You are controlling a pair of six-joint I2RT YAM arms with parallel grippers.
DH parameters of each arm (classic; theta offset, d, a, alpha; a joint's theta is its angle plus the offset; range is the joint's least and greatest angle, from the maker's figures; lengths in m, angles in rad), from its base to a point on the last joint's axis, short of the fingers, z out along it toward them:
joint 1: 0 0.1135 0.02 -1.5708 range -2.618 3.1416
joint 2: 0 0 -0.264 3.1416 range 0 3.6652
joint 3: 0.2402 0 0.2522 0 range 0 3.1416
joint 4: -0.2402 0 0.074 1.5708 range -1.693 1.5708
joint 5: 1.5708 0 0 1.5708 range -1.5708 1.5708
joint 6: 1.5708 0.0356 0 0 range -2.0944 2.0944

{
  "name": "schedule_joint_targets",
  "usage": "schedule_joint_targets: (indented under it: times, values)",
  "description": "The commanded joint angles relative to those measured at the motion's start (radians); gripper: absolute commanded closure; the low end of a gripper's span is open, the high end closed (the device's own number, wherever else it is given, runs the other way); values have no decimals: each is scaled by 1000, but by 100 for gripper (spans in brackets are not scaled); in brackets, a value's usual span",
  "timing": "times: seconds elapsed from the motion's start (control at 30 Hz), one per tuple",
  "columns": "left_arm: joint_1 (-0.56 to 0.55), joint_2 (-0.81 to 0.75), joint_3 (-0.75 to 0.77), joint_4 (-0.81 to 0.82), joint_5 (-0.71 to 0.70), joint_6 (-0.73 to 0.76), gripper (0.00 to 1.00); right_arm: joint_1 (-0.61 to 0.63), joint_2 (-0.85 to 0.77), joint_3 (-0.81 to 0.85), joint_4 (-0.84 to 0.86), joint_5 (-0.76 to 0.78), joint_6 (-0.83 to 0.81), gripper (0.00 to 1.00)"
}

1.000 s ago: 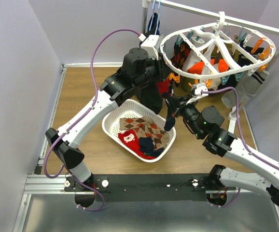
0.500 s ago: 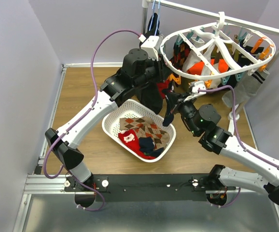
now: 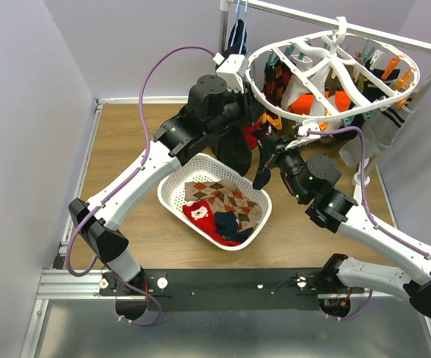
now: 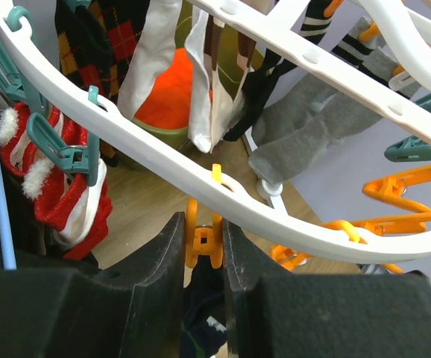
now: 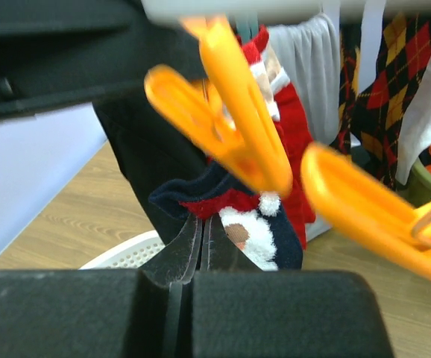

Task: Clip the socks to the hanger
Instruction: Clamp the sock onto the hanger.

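Observation:
The white ring hanger (image 3: 333, 71) hangs at the back right with orange and teal clips. My left gripper (image 3: 257, 124) reaches under its near rim and is shut on an orange clip (image 4: 203, 240), whose jaws stand apart in the right wrist view (image 5: 230, 127). My right gripper (image 3: 269, 149) is shut on the cuff of a navy sock (image 5: 282, 239) with a red and white Santa pattern. It holds the cuff just under that clip, and the sock (image 3: 262, 177) dangles over the basket. The white rim (image 4: 148, 149) runs right above the left fingers.
A white perforated basket (image 3: 172, 195) below holds argyle (image 3: 229, 200), red (image 3: 199, 212) and navy (image 3: 227, 222) socks. Several socks hang clipped to the ring, among them red ones (image 4: 66, 201). A black garment on a blue hanger (image 3: 236, 36) hangs from the rail (image 3: 312, 16).
My right gripper has moved toward the hanger with the navy sock, bringing its cuff to the orange clip. The hanger ring has tilted slightly. The left gripper has stayed on the clip.

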Motion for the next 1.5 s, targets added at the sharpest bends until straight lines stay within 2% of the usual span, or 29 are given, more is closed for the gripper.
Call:
schedule_joint_targets:
  times: [0.0, 1.03, 1.1, 1.23, 1.3, 1.47]
  values:
    - [-2, -23, -25, -24, 22, 1, 100, -17, 15, 50, 22, -25, 19, 99]
    - [-2, -29, -54, -14, 28, 13, 100, -40, 34, 70, 61, -33, 49, 99]
    - [-2, -32, -54, -14, 28, 14, 96, -40, 35, 71, 58, -38, 52, 98]
    - [-2, -38, -52, -9, 25, 18, 76, -40, 37, 76, 62, -38, 53, 92]
    - [-2, -40, -51, -10, 25, 21, 72, -40, 38, 77, 63, -39, 55, 90]
    - [-2, -43, -51, -14, 31, 22, 52, -40, 47, 91, 63, -49, 59, 81]
